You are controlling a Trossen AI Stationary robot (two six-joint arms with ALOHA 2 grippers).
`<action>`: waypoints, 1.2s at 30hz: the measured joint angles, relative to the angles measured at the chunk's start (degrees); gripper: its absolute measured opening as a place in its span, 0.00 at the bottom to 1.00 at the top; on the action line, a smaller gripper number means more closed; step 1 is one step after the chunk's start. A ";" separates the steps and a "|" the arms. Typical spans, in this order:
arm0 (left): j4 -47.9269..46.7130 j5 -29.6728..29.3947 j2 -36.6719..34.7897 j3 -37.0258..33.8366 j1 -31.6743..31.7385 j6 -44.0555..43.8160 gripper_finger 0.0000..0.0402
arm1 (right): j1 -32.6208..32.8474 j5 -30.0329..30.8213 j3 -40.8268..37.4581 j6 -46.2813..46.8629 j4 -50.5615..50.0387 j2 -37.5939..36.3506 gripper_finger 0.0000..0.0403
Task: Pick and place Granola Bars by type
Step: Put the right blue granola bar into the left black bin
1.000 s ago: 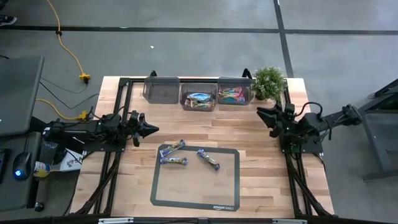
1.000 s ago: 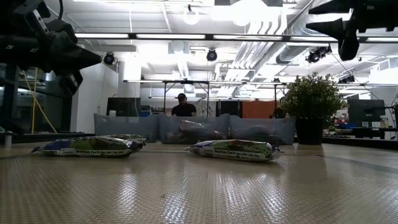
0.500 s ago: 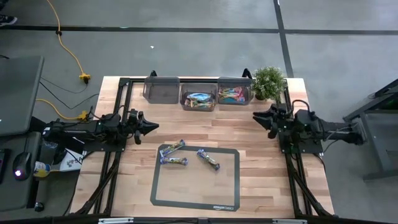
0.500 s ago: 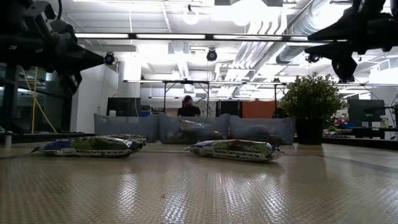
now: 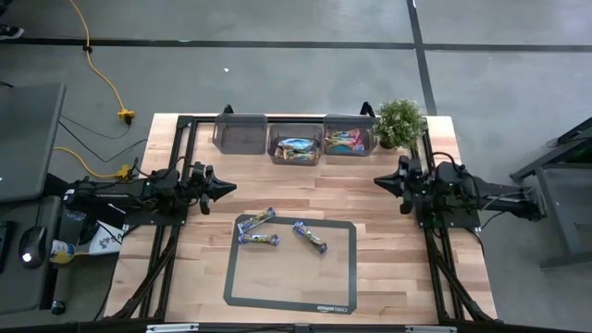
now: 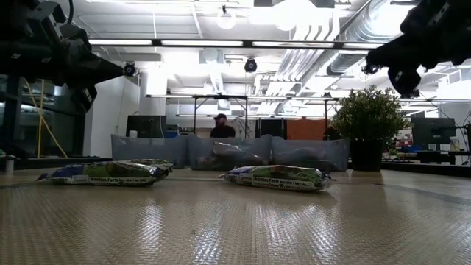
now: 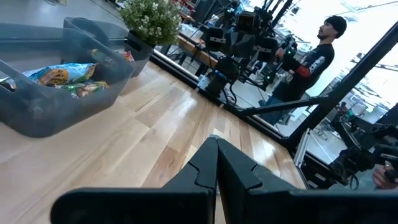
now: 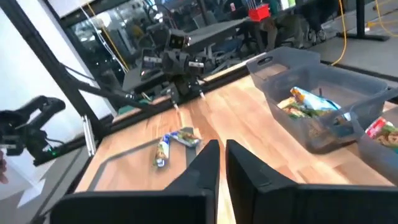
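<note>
Three granola bars (image 5: 280,232) lie on the mat (image 5: 289,294) at table centre — two at its left corner, one just right of them. Behind, three bins (image 5: 295,136) stand in a row; the plant (image 5: 400,121) stands right of them. My grippers hover at either side.

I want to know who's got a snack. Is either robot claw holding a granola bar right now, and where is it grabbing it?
Neither. The left gripper and right gripper are both shut on nothing, up above the table. Three granola bars lie untouched on the mat.
</note>
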 joint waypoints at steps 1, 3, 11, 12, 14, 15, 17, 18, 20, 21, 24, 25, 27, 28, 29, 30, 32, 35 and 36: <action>0.01 -0.14 0.00 0.00 0.02 -0.02 0.00 | 0.00 -0.23 0.00 -0.10 -0.50 -0.02 0.03; 0.02 -0.21 0.00 0.00 0.02 0.00 0.00 | 0.00 -1.75 0.00 -0.55 -1.88 -0.02 0.01; 1.64 -3.69 0.00 0.00 0.02 0.00 0.00 | 0.02 -2.14 0.03 -1.91 -5.65 -0.02 0.00; 2.25 -4.42 0.00 0.00 0.02 0.00 0.00 | 0.02 -2.70 0.04 -1.92 -6.37 -0.02 0.00; 2.94 -5.92 -0.02 0.00 0.01 0.00 0.00 | 0.02 -3.94 0.04 -1.97 -7.89 -0.02 0.00; 2.94 -6.49 -0.02 0.00 0.02 -0.01 0.00 | 0.03 -4.42 0.04 -2.11 -8.52 -0.02 0.00; 3.10 -7.01 0.00 0.00 0.00 -0.02 0.00 | 0.02 -4.68 0.00 -2.68 -8.47 -0.02 0.00; 3.56 -7.09 0.00 0.00 0.02 -0.02 0.00 | 0.02 -4.74 -0.39 -2.94 -7.26 -0.18 0.00; 4.67 -7.44 0.00 0.00 0.02 -0.02 0.00 | 0.02 -5.40 -2.18 -2.83 -4.48 -0.91 0.00; 5.27 -7.69 0.00 0.00 0.01 -0.03 0.00 | 0.02 -5.89 -3.48 -2.19 -3.05 -1.41 0.00; 7.09 -8.38 -0.02 0.00 0.00 -0.02 0.00 | 0.02 -6.34 -7.56 -0.25 2.15 -3.35 0.00; 7.22 -8.57 -0.02 0.00 0.00 -0.02 0.00 | 0.02 -6.20 -8.29 -0.10 4.32 -3.89 0.00; 7.17 -8.62 0.00 0.00 0.02 -0.02 0.00 | 0.02 -5.88 -9.48 -0.86 8.14 -4.84 0.00; 7.08 -8.60 0.00 0.00 0.02 -0.02 0.00 | 0.04 -5.52 -10.12 -1.65 9.71 -5.04 0.00; 7.06 -8.60 0.00 0.00 0.00 -0.04 0.00 | 0.03 -5.19 -10.66 -2.14 11.23 -5.28 0.00; 7.06 -8.60 -0.02 0.00 0.02 -0.07 0.00 | 0.02 -4.63 -10.68 -2.88 11.85 -5.40 0.00; 7.06 -8.62 -0.02 0.00 0.02 -0.04 0.00 | 0.03 -3.44 -10.67 -3.61 12.34 -5.56 0.00; 7.02 -9.24 -0.02 0.00 0.01 -0.04 0.00 | 0.02 -3.03 -10.67 -4.58 10.71 -5.48 0.00; 7.02 -9.41 0.00 0.00 0.02 -0.02 0.00 | 0.02 -3.00 -10.67 -4.52 10.44 -5.50 0.00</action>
